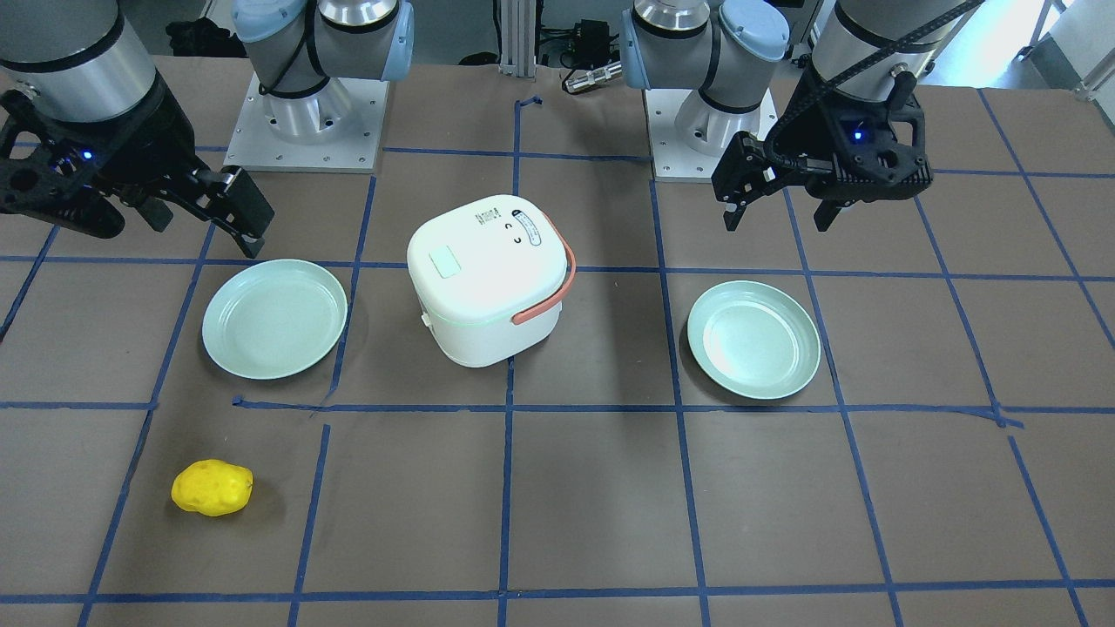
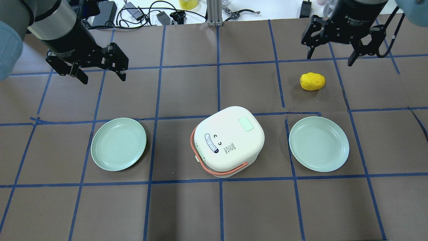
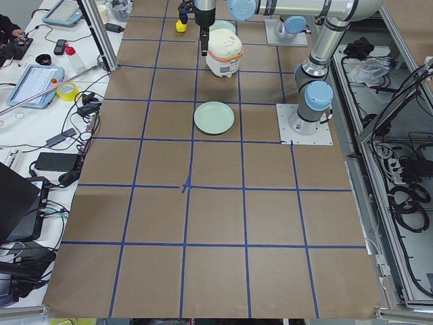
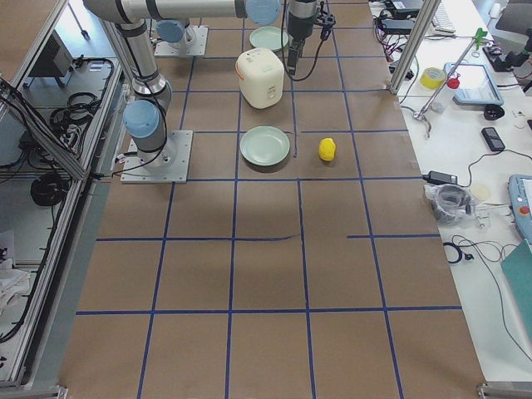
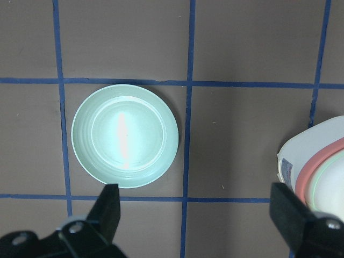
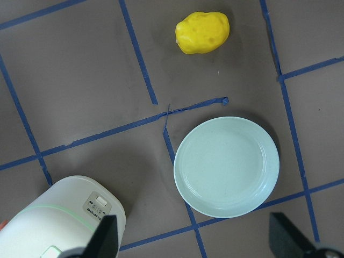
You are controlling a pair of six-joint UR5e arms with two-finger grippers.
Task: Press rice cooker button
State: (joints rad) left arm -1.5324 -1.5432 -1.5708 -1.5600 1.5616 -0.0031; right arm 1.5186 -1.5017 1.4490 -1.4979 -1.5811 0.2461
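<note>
The white rice cooker (image 2: 230, 140) stands mid-table with its lid closed and its coral-orange handle (image 2: 200, 160) folded down. A pale-green square button (image 2: 246, 124) sits on the lid. The cooker also shows in the front view (image 1: 488, 279), at the right edge of the left wrist view (image 5: 317, 172) and at the bottom left of the right wrist view (image 6: 64, 220). My left gripper (image 2: 103, 79) is open and empty, above the table, far-left of the cooker. My right gripper (image 2: 330, 59) is open and empty, far-right of it.
A mint-green plate (image 2: 118, 144) lies left of the cooker, below my left gripper (image 5: 198, 215). Another plate (image 2: 319, 144) lies to its right. A yellow potato-like object (image 2: 312, 81) lies beyond the right plate, near my right gripper (image 6: 193, 242). Blue tape lines grid the brown table.
</note>
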